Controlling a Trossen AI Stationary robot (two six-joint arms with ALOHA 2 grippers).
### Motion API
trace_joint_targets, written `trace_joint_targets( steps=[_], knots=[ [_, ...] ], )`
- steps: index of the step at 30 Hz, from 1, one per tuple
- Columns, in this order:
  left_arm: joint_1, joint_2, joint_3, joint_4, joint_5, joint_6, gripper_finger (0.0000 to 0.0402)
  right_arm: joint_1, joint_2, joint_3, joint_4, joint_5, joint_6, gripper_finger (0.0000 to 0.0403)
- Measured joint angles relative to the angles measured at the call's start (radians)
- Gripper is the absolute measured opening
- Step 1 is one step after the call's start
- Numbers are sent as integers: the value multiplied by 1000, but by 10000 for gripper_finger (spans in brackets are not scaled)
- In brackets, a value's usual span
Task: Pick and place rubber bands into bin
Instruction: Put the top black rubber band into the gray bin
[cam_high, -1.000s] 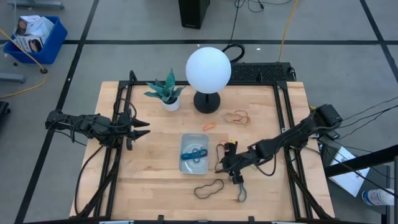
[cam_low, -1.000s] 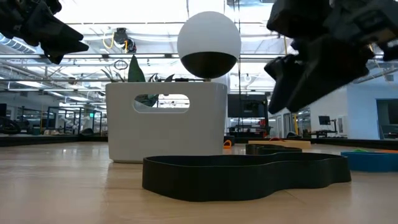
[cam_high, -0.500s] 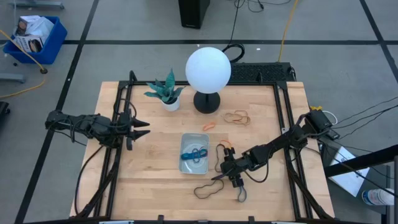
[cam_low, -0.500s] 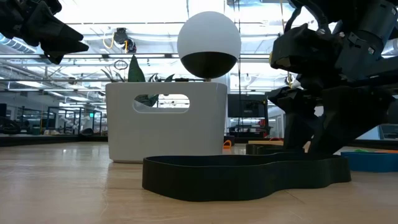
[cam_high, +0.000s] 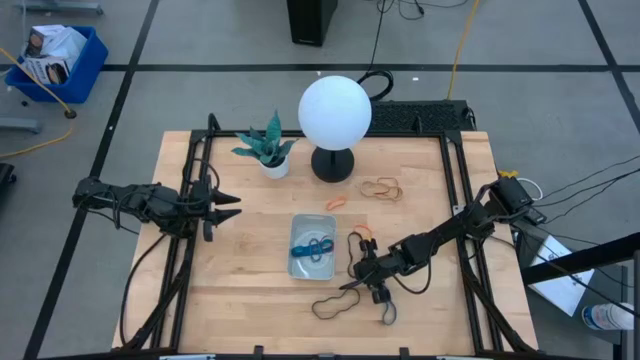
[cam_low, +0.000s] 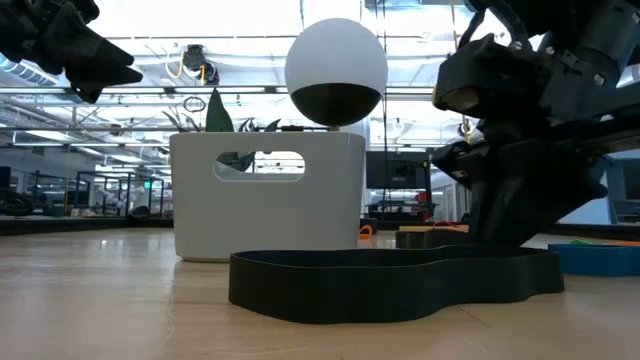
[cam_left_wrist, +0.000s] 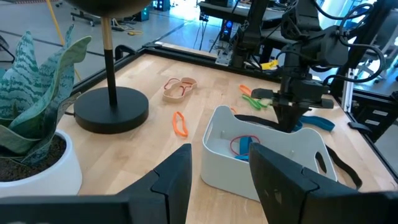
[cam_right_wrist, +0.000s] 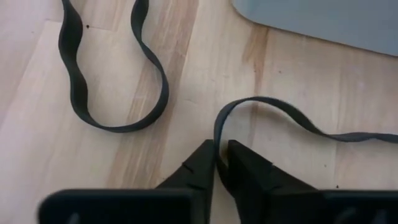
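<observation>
The white bin (cam_high: 313, 247) stands mid-table with blue and red rubber bands in it; it also shows in the left wrist view (cam_left_wrist: 267, 152). A black rubber band (cam_high: 335, 303) lies flat on the table near the front edge, large in the low view (cam_low: 390, 280). My right gripper (cam_high: 365, 277) is down at the near end of a second black rubber band, just right of the bin, and shut on it (cam_right_wrist: 217, 163). My left gripper (cam_high: 228, 207) is open and empty above the table's left side, its fingers pointing toward the bin (cam_left_wrist: 221, 180). My right gripper pinches a bend of the second black rubber band (cam_right_wrist: 217, 134) between its two fingertips (cam_right_wrist: 200, 167). The fingers come from above, slanting down to the table. The band lies slack on the wood on both sides of the fingers.
A white globe lamp (cam_high: 335, 110) and a small potted plant (cam_high: 268, 150) stand at the back. Tan bands (cam_high: 380, 187), an orange band (cam_high: 335, 203), orange and green bands (cam_high: 362, 236) and a grey band (cam_high: 388, 312) lie loose on the wood. Black frame rails (cam_high: 195, 200) run along both sides.
My right gripper has gone down and toward the table's near edge, from beside the bin onto the near end of the second black rubber band, and has stayed there for the last half second. The band lies where it was.
</observation>
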Motion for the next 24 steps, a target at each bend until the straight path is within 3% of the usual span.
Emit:
trace_joint_targets(
  steps=[3, 12, 20, 24],
  knots=[
    [0, 0, 0, 0, 0, 0, 166, 0, 1, 0, 0, 0, 0, 6],
    [0, 0, 0, -6, 0, 0, 166, -9, -45, -6, 33, 13, 75, 3],
    [0, 0, 0, -6, 0, 7, 166, -53, -277, -5, 82, 268, 72, 1],
    [0, 0, 0, -5, 0, 6, 166, -96, -407, -4, 172, 297, 75, 1]
  ],
)
